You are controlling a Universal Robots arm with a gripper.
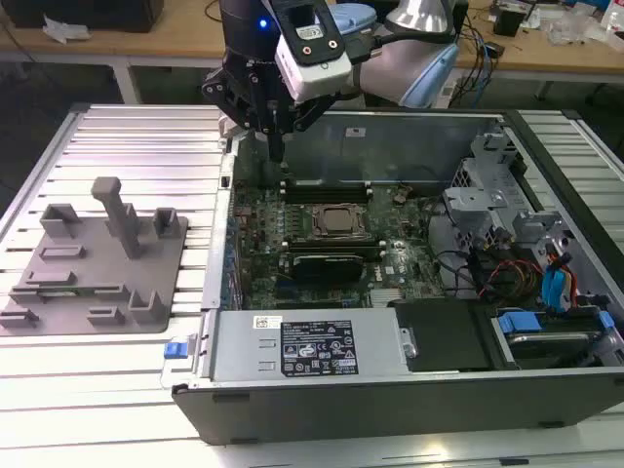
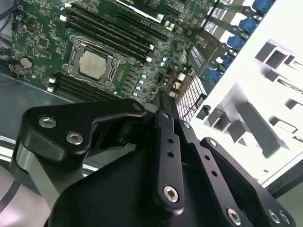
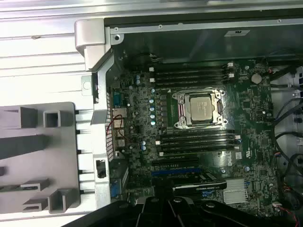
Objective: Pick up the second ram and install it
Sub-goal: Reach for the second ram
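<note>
The jaws are being held together, apparently on nothing, with the green motherboard [image 3: 246,109] and its long black plastic slots [image 3: 194,139] lying below and to one side of them. The green ram stick cannot be located. A centred, level grip is being advised.

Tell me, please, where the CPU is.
In the exterior view's middle, the CPU sits on the motherboard inside the case, between two banks of black slots.
</note>
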